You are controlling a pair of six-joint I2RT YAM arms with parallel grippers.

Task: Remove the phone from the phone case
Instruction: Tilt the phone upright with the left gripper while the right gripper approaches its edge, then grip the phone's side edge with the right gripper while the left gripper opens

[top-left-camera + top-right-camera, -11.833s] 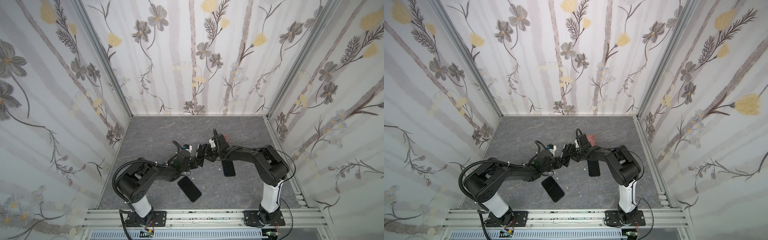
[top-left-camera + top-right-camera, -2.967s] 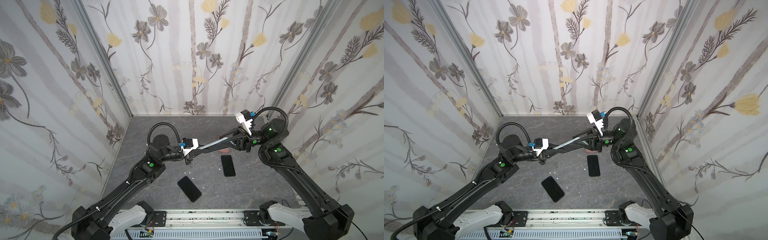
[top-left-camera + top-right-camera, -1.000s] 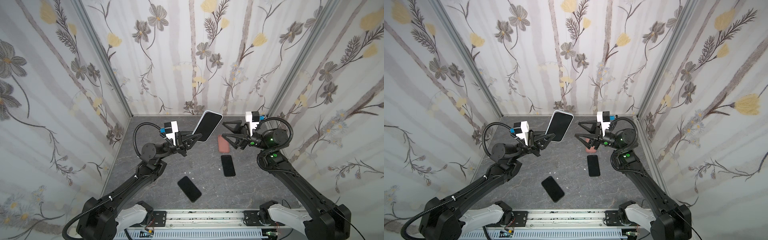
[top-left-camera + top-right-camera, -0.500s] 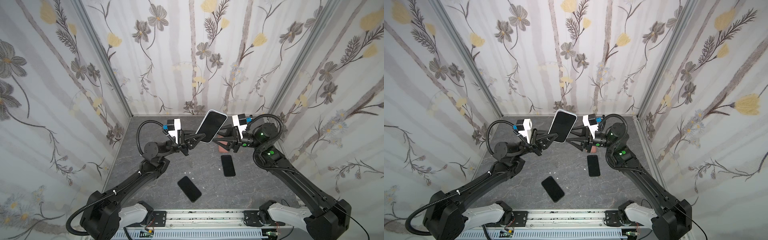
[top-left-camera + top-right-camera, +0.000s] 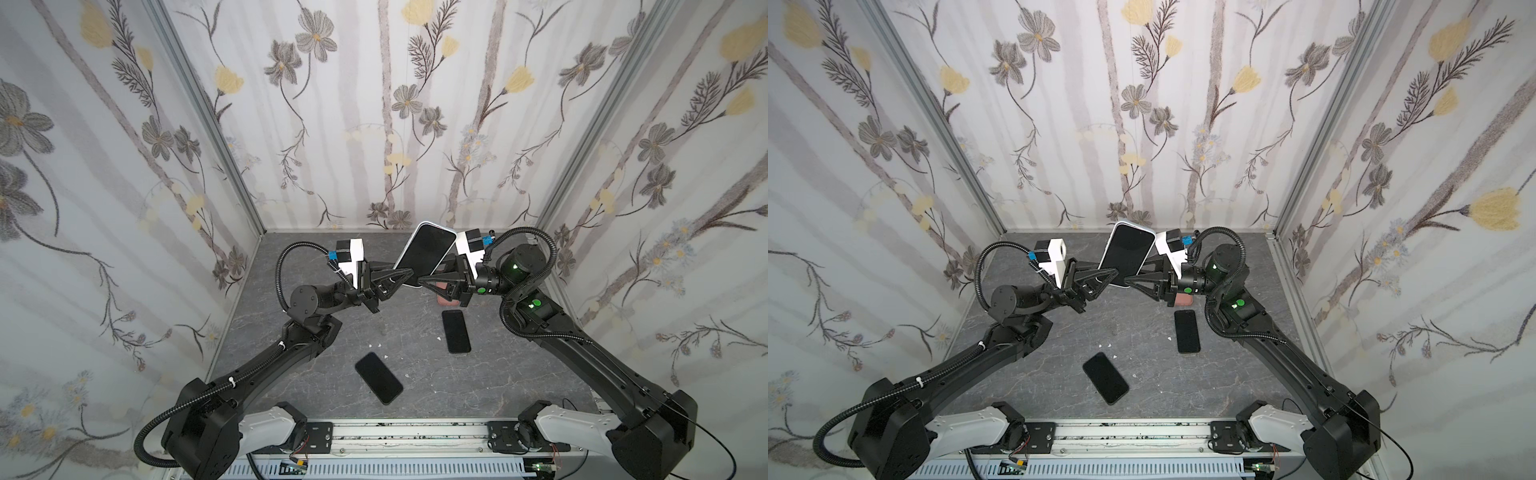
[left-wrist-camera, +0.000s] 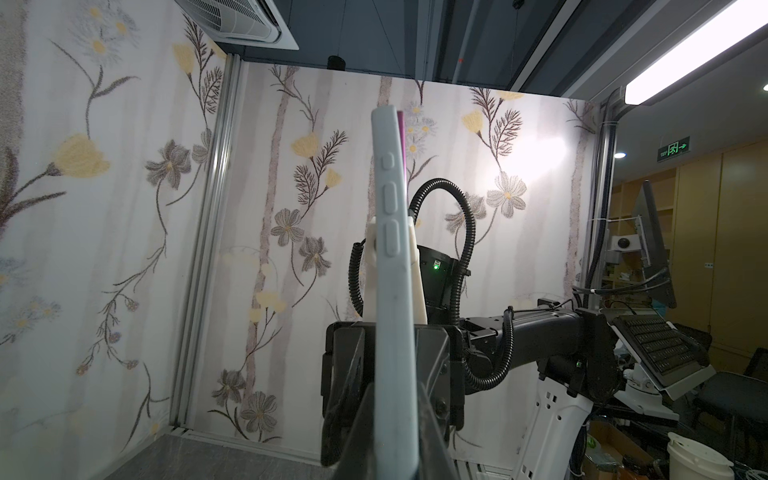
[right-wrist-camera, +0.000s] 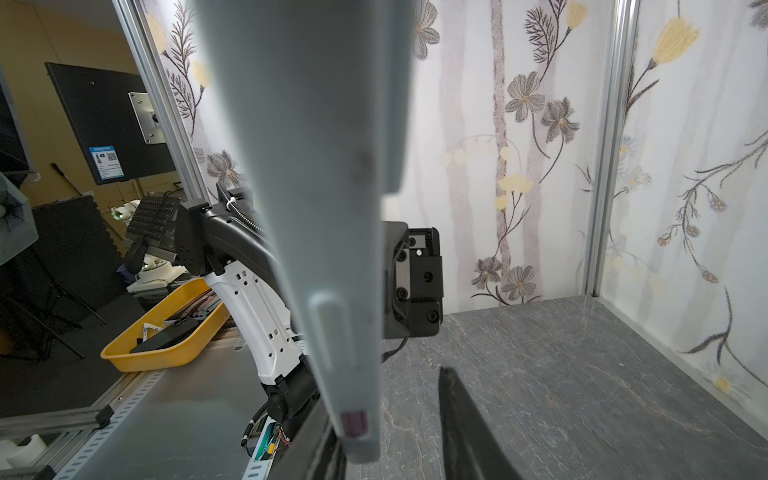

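Observation:
A phone (image 5: pixel 424 253) (image 5: pixel 1127 249) with a dark screen sits in a pale grey phone case (image 6: pixel 392 291) (image 7: pixel 324 208). It is held in the air above the back of the floor, tilted with its screen facing up. My left gripper (image 5: pixel 409 275) (image 5: pixel 1114 275) (image 6: pixel 395 436) is shut on the case's lower end. My right gripper (image 5: pixel 422 281) (image 5: pixel 1128 281) (image 7: pixel 395 436) faces it from the other side, straddling the same end. One right finger (image 7: pixel 322 444) touches the case. A gap separates the other finger (image 7: pixel 461 419) from it.
Two bare black phones (image 5: pixel 378 383) (image 5: pixel 456 331) lie flat on the grey floor (image 5: pixel 415 361), with small white scraps (image 5: pixel 379 344) between them. A reddish-brown case (image 5: pixel 451 294) lies under the right wrist. Patterned walls enclose three sides. A yellow tray (image 7: pixel 166 332) stands outside.
My right gripper has come leftward to the held phone's lower end and its jaws have narrowed around it. The left gripper has carried the phone slightly to the right and kept its hold.

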